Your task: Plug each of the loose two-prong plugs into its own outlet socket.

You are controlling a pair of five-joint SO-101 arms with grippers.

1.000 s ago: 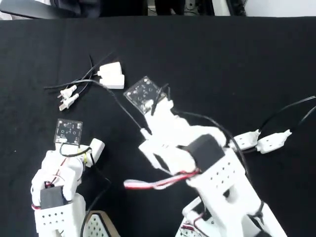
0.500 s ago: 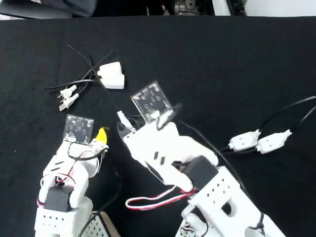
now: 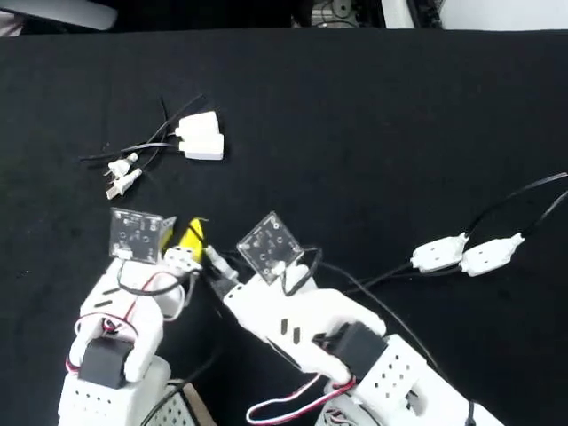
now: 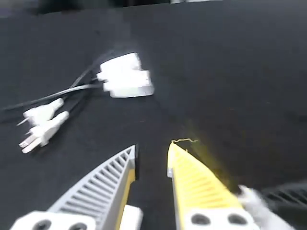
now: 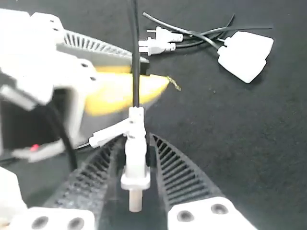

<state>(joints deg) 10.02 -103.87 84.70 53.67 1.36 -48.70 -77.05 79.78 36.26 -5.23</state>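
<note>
Right fingers (image 5: 175,165), clenched on a white plastic black-corded plug (image 5: 135,160), have pulled back beside the released left fingers (image 4: 192,182), perhaps for handover.

The table (image 3: 399,115) wore a matt black cloth. The right gripper (image 5: 136,141) had ribbed black plastic fingers (image 5: 177,167), and the plug (image 5: 135,165) pinched between them was smooth white plastic on a smooth black cord (image 5: 134,48). The left gripper (image 4: 152,155) showed one ribbed grey and one yellow plastic finger. Ahead of it lay smooth white plastic outlet blocks (image 4: 125,76).
</note>
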